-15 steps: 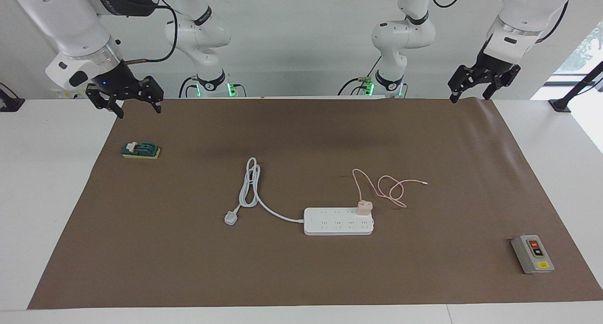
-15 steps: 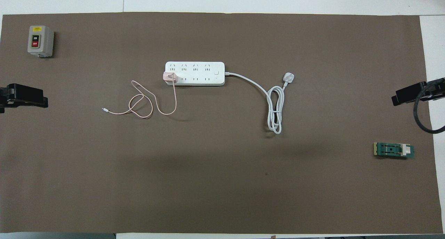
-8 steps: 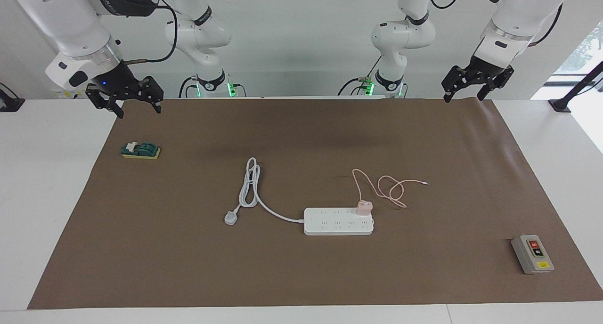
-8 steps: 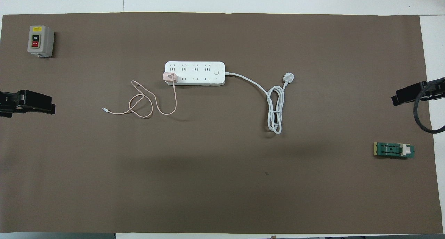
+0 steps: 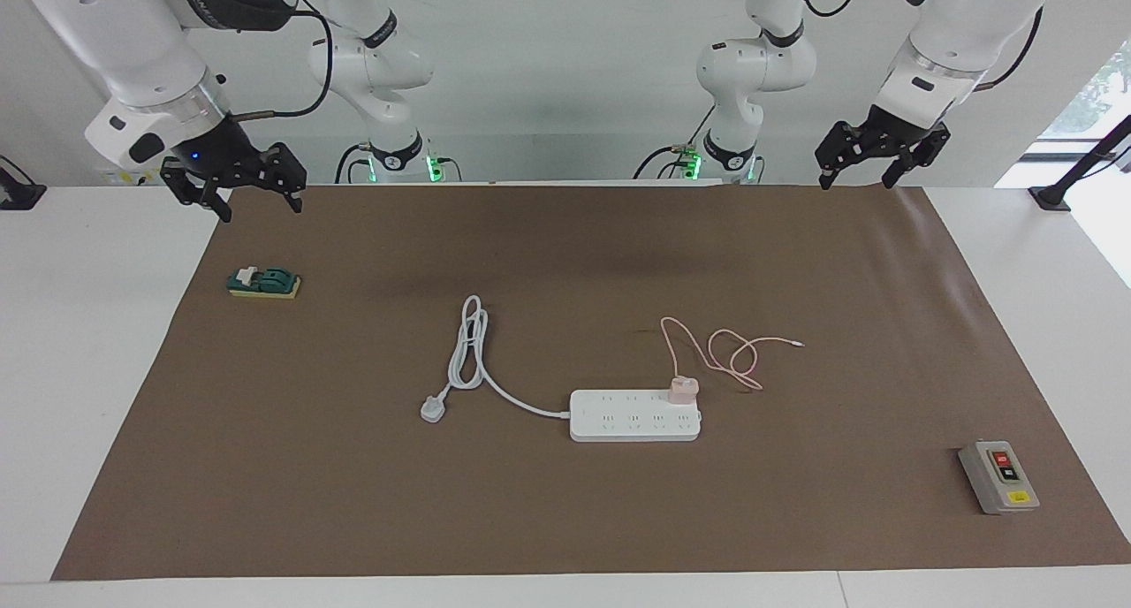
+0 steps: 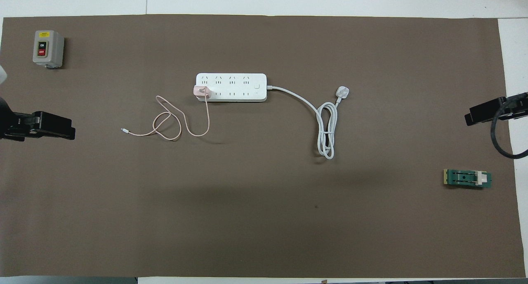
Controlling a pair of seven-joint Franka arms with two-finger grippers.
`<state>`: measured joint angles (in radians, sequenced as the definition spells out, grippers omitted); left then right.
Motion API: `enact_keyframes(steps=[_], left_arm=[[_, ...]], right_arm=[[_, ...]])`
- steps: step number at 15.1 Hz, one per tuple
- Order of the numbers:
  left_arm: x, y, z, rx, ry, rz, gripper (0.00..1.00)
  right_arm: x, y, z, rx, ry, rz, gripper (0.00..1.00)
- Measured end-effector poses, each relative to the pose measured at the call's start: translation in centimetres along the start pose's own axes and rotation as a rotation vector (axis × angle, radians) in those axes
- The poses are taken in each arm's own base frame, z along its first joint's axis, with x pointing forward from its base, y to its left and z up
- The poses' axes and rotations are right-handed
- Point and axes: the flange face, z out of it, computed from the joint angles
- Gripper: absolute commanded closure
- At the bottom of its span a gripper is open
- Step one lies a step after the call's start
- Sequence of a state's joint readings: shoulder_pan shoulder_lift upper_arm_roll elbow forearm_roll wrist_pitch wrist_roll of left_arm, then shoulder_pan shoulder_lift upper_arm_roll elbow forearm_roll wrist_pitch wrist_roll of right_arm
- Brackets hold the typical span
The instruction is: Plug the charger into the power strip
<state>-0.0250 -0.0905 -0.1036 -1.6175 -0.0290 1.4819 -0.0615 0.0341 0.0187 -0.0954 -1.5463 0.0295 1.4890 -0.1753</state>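
Observation:
The white power strip (image 5: pixel 632 418) (image 6: pixel 235 88) lies flat mid-mat. The pale pink charger (image 5: pixel 683 389) (image 6: pixel 201 91) sits on the strip's end toward the left arm, on the socket row nearer the robots. I cannot tell whether its prongs are seated. Its thin pink cable (image 5: pixel 733 356) (image 6: pixel 173 123) loops loosely on the mat beside it. My left gripper (image 5: pixel 854 179) (image 6: pixel 68 129) hangs open and empty over the mat's edge at the left arm's end. My right gripper (image 5: pixel 261 206) (image 6: pixel 470 119) waits open over the mat's edge at the right arm's end.
The strip's thick white cord coils toward the right arm's end and stops at a white plug (image 5: pixel 432 408) (image 6: pixel 343 92). A grey button box (image 5: pixel 998 477) (image 6: pixel 48 48) stands at the left arm's end. A green switch block (image 5: pixel 263 282) (image 6: pixel 467 178) lies under the right gripper's side.
My left gripper has drifted inward over the mat from the left arm's end, still open. The right arm, charger and strip have not moved.

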Motion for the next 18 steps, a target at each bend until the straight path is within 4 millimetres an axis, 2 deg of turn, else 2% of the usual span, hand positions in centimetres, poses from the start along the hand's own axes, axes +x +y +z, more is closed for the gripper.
enact_keyframes(steps=[5, 18], left_arm=[[0.0, 0.7, 0.3, 0.001, 0.007, 0.045, 0.0], [-0.8, 0.9, 1.1, 0.004, -0.015, 0.053, 0.0]], right_arm=[[0.0, 0.0, 0.0, 0.0, 0.0, 0.0, 0.0], [0.0, 0.0, 0.0, 0.0, 0.0, 0.0, 0.0]])
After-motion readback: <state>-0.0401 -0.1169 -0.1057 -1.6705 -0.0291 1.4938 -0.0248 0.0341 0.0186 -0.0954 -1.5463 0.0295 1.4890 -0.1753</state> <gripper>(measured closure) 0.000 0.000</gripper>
